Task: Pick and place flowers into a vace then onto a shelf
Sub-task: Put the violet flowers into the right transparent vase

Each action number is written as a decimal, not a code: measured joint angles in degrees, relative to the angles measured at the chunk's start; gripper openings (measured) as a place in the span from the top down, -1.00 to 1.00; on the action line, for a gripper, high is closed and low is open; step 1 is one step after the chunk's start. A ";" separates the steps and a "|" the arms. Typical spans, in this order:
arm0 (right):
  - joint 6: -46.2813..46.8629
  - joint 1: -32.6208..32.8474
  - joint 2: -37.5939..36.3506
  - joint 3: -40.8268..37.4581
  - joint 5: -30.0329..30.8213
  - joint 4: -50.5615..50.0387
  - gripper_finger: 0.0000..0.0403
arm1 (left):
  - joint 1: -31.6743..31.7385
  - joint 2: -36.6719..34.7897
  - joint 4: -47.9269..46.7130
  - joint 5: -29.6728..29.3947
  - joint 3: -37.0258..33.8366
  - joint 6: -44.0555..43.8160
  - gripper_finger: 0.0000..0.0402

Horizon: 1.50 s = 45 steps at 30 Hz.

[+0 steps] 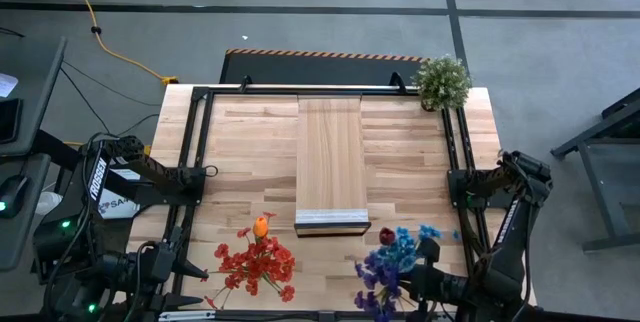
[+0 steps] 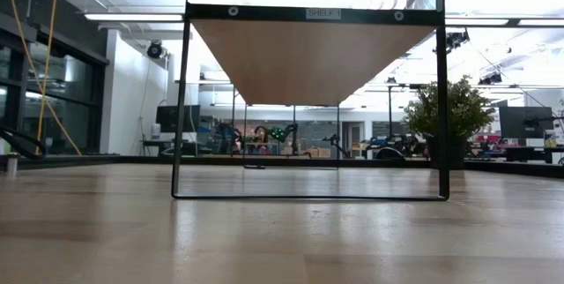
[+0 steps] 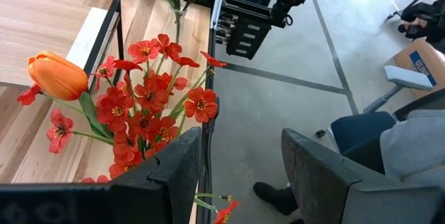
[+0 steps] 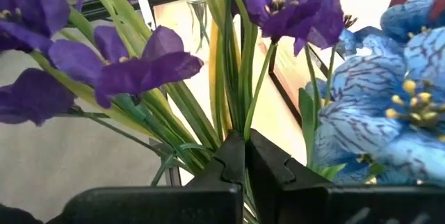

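Clamping tight, the right claw (image 4: 245,156) pinches purple and blue flowers (image 4: 278,5); left claw (image 3: 240,172) gapes half-open, red flowers (image 3: 149,109) just ahead.

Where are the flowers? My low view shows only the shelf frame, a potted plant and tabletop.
Observer: The high view shows two bunches at the near edge of the table. The red and orange flowers are on the left arm's side of the shelf, and the blue and purple flowers are on the right arm's side.
Operator: Is either claw holding any?
Observer: The right claw is shut on the stems of the blue and purple flowers.
Operator: And the left?
Observer: The left claw is open. The red and orange flowers are just ahead of one finger, but I cannot tell whether it touches them.
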 joint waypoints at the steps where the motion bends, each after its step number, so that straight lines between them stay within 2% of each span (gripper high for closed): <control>1: 0.00 0.00 0.00 0.00 -0.12 0.01 1.00 | 0.00 0.00 0.00 0.00 0.00 0.00 -0.16; 45: 1.97 -1.45 -0.79 0.04 -7.03 -1.43 1.00 | -0.01 0.00 -0.04 0.02 0.00 0.04 -0.16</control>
